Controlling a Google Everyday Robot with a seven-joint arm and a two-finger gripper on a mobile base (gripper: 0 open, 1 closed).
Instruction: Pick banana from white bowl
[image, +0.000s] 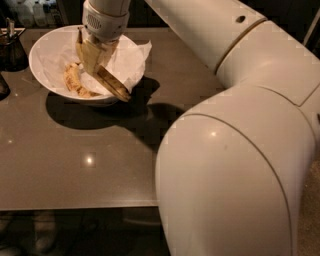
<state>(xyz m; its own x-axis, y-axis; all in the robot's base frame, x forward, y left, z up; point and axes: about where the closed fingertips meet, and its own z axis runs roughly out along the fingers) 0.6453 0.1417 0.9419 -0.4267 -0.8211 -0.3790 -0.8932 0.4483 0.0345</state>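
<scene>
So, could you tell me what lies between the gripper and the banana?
Nothing: in the camera view the gripper, over the white bowl, is shut directly on the banana. A thicker banana lies beside them in the bowl.

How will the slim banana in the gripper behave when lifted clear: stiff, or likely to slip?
The banana looks stiff: it juts straight from the gripper above the white bowl without sagging. Gripped off-centre with its long end low, it may pivot. Its brown marks hint at softness, so it could bruise.
</scene>
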